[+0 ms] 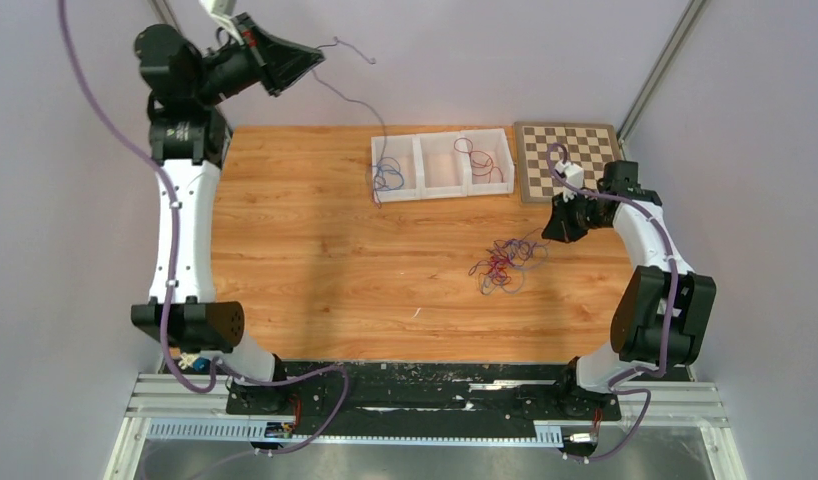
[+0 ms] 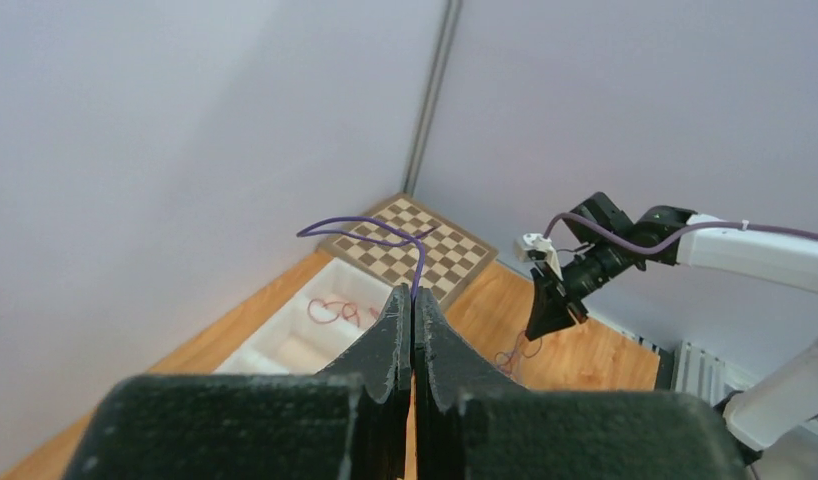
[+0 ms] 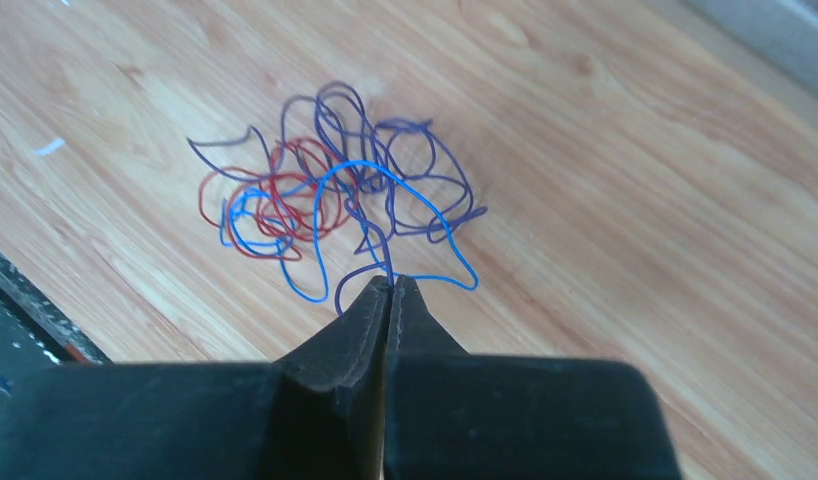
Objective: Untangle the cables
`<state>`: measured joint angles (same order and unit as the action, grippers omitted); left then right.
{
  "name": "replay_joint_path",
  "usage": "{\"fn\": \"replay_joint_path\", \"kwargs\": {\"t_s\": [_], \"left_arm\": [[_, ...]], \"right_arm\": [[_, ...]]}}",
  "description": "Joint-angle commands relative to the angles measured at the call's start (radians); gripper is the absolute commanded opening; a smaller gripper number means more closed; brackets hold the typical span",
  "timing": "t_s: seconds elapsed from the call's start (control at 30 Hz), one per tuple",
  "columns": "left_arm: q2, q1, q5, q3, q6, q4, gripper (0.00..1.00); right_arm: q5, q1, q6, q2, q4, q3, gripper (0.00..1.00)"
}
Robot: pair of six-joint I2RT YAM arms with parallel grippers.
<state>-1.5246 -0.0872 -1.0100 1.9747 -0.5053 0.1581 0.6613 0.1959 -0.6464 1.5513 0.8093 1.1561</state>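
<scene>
My left gripper (image 1: 318,62) is raised high over the table's far left corner, shut on a thin purple cable (image 1: 351,101). This cable hangs slack from the jaws down to the white tray (image 1: 445,134); its free end curls above the fingertips (image 2: 365,222). A tangle of blue, red and purple cables (image 1: 503,265) lies on the wood at centre right. My right gripper (image 3: 390,282) is low at the tangle's (image 3: 325,190) right edge, shut on blue and purple strands there.
The white tray has three compartments: a blue cable (image 1: 388,177) lies in the left one and a red and dark one (image 1: 482,160) in the right. A chessboard (image 1: 568,158) sits at the back right. Grey walls enclose the table.
</scene>
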Motion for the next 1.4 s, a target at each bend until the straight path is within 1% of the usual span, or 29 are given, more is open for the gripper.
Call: {"fn": "replay_joint_path", "kwargs": {"t_s": [0.0, 0.03, 0.1, 0.23, 0.47, 0.73, 0.87, 0.93, 1.03, 1.13, 1.27, 1.37], "left_arm": [[-0.133, 0.163, 0.084, 0.152, 0.004, -0.075, 0.0], [-0.181, 0.201, 0.092, 0.173, 0.0, -0.091, 0.0], [-0.249, 0.238, 0.119, 0.251, -0.001, -0.125, 0.0], [-0.374, 0.283, 0.169, 0.354, -0.01, -0.192, 0.0], [-0.492, 0.32, 0.249, 0.402, -0.043, -0.376, 0.0], [-0.62, 0.372, 0.323, 0.466, -0.055, -0.49, 0.0], [-0.665, 0.394, 0.354, 0.461, -0.035, -0.542, 0.0], [-0.679, 0.395, 0.352, 0.434, -0.025, -0.562, 0.0], [-0.681, 0.393, 0.355, 0.337, -0.012, -0.587, 0.0], [-0.708, 0.392, 0.335, 0.288, -0.021, -0.605, 0.0], [-0.749, 0.395, 0.334, 0.288, -0.041, -0.602, 0.0], [-0.771, 0.4, 0.374, 0.311, -0.021, -0.574, 0.0]], "right_arm": [[0.096, -0.014, 0.111, -0.034, 0.01, 0.093, 0.0], [0.098, -0.015, 0.12, -0.034, 0.01, 0.101, 0.0], [0.101, -0.018, 0.135, -0.041, 0.013, 0.112, 0.0], [0.101, -0.024, 0.158, -0.049, 0.011, 0.111, 0.0], [0.076, -0.042, 0.181, -0.032, 0.011, 0.113, 0.0], [0.048, -0.044, 0.212, -0.001, 0.004, 0.144, 0.0], [0.038, -0.045, 0.214, 0.009, 0.004, 0.152, 0.0], [0.032, -0.044, 0.215, 0.013, 0.003, 0.157, 0.0], [0.028, -0.045, 0.217, 0.02, 0.004, 0.162, 0.0], [0.025, -0.045, 0.217, 0.025, 0.002, 0.159, 0.0], [0.019, -0.045, 0.214, 0.029, 0.003, 0.154, 0.0], [0.019, -0.044, 0.215, 0.03, 0.002, 0.152, 0.0]]}}
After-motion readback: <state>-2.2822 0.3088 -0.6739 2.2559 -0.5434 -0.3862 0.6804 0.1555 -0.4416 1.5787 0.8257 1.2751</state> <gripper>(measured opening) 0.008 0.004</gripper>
